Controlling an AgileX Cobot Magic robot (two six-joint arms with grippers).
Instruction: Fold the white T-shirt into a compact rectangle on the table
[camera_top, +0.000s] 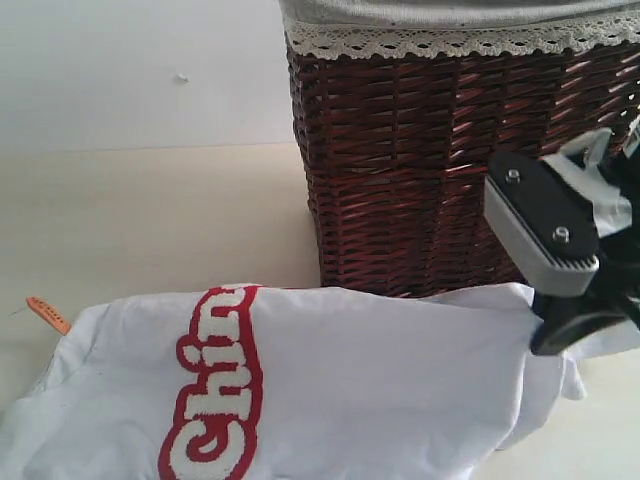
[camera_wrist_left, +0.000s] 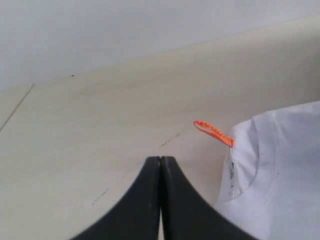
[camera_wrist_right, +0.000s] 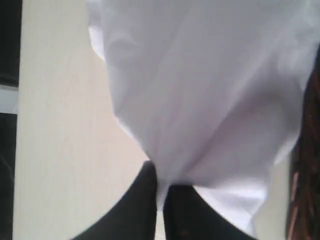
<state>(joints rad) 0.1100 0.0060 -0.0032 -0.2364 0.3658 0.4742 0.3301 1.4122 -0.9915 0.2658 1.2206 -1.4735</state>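
The white T-shirt (camera_top: 380, 380) lies spread on the table (camera_top: 150, 220), red patch with fuzzy white letters (camera_top: 215, 390) facing up, orange neck tag (camera_top: 48, 314) at its left end. My right gripper (camera_top: 548, 332) is at the shirt's right edge, in front of the basket. In the right wrist view its jaws (camera_wrist_right: 161, 177) are shut on a fold of the shirt (camera_wrist_right: 210, 90). My left gripper (camera_wrist_left: 160, 160) is shut and empty over bare table (camera_wrist_left: 100, 130), a short way from the tag (camera_wrist_left: 214, 133) and the collar (camera_wrist_left: 250, 165). It does not show in the exterior view.
A dark brown wicker basket (camera_top: 420, 170) with a lace-trimmed cloth liner stands just behind the shirt's right half, close to the right arm. Its side also shows in the right wrist view (camera_wrist_right: 306, 150). A pale wall rises behind the table.
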